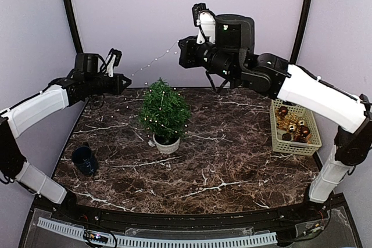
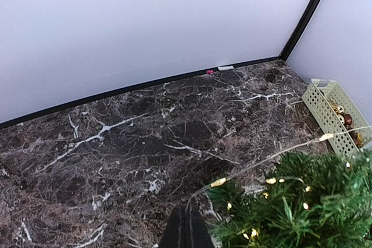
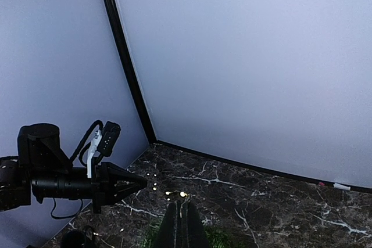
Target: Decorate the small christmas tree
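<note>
Dark marble tabletop: a blue mug at eight o'clock, the small christmas tree upright at centre, a beige basket at three. Lilac walls stand behind. Above the tree, the left gripper at ten o'clock and the right gripper at twelve each pinch the light string strung between them.

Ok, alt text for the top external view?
A light string stretches from the shut left pincer to the shut right pincer above the small christmas tree. Ornament basket at right, dark mug at left, on a marble table.
</note>
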### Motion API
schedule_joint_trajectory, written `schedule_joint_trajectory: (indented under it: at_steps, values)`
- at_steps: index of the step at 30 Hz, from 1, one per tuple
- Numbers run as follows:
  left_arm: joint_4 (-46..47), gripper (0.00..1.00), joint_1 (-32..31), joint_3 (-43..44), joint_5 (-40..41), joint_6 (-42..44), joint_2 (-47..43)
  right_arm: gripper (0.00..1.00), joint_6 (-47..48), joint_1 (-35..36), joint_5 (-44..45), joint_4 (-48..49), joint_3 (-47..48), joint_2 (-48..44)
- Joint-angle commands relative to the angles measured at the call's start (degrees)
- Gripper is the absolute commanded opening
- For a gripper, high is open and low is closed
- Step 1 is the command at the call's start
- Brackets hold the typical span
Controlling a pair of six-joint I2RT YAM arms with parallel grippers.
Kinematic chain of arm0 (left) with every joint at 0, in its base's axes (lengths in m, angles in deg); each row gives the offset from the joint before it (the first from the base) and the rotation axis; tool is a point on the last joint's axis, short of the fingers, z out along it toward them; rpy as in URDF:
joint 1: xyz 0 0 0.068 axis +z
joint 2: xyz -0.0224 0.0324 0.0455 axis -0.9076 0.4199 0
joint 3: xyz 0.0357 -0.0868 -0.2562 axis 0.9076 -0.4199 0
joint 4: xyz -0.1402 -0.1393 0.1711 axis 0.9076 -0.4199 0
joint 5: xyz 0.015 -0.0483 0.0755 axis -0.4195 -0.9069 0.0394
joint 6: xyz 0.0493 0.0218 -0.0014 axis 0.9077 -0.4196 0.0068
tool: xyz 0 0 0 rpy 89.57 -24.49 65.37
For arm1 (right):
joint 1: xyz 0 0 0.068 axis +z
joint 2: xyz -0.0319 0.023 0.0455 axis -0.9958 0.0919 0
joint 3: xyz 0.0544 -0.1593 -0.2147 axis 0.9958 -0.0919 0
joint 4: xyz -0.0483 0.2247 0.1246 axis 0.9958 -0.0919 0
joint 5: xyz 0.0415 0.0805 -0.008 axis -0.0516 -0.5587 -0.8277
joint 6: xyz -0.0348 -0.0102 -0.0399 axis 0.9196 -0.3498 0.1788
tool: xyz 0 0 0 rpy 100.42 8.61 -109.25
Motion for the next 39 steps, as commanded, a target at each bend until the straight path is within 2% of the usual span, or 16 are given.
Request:
schedule_joint_trajectory:
  at_steps: [1, 10, 24, 36, 39]
  values:
    - [4.34, 0.00, 1.76, 5.02, -3.58, 1.00, 5.15, 0.00, -1.93, -3.68, -1.64, 1.98, 2.58, 2.07]
    - [7.00, 0.00, 2.07, 15.02, -7.60, 2.03, 17.71, 0.00, -4.61, -10.43, -3.02, 0.97, 4.41, 5.29]
    - [12.80, 0.00, 2.08, 27.74, -17.54, 0.63, 35.00, 0.00, -9.82, -18.08, 0.67, -0.44, -2.50, 2.74]
    - [21.88, 0.00, 2.07, 30.21, -35.76, -4.71, 43.27, 0.00, -12.12, -19.41, 0.98, -2.45, -10.62, -3.68]
    - [23.86, 0.06, 2.07, 29.68, -38.72, -6.28, 43.40, 0.00, -12.84, -19.41, 1.26, -2.72, -12.40, -5.90]
